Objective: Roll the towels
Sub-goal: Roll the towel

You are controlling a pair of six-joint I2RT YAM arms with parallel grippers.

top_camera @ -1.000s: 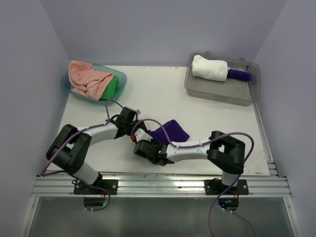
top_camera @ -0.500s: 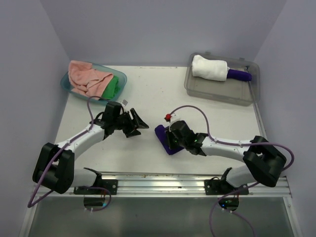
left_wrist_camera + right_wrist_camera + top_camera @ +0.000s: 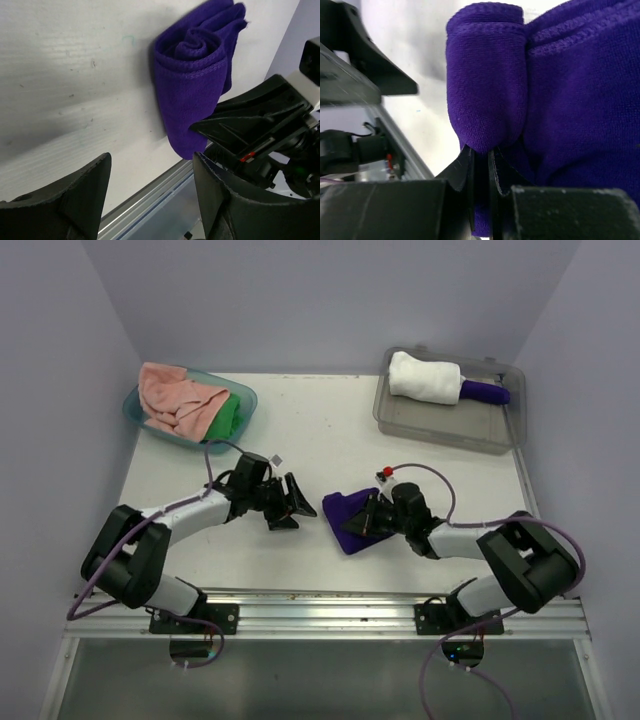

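A purple towel [image 3: 348,518] lies partly rolled on the white table near the front middle. In the left wrist view its spiral end [image 3: 192,75] faces me. My right gripper [image 3: 372,518] is at the towel's right side, low on the table. In the right wrist view its jaws [image 3: 482,155] are pinched on a fold of the towel [image 3: 490,75]. My left gripper [image 3: 290,502] is open and empty, just left of the towel and apart from it [image 3: 150,165].
A teal basket [image 3: 250,400] at the back left holds a pink towel [image 3: 175,400] and a green towel [image 3: 230,418]. A clear bin [image 3: 445,435] at the back right holds a rolled white towel [image 3: 425,375] and a rolled purple one [image 3: 485,392]. A metal rail [image 3: 320,615] runs along the front edge.
The right arm has swung from the left side to the right and now grips the towel from its right. The left gripper let go, drew back left, then came toward the towel again.
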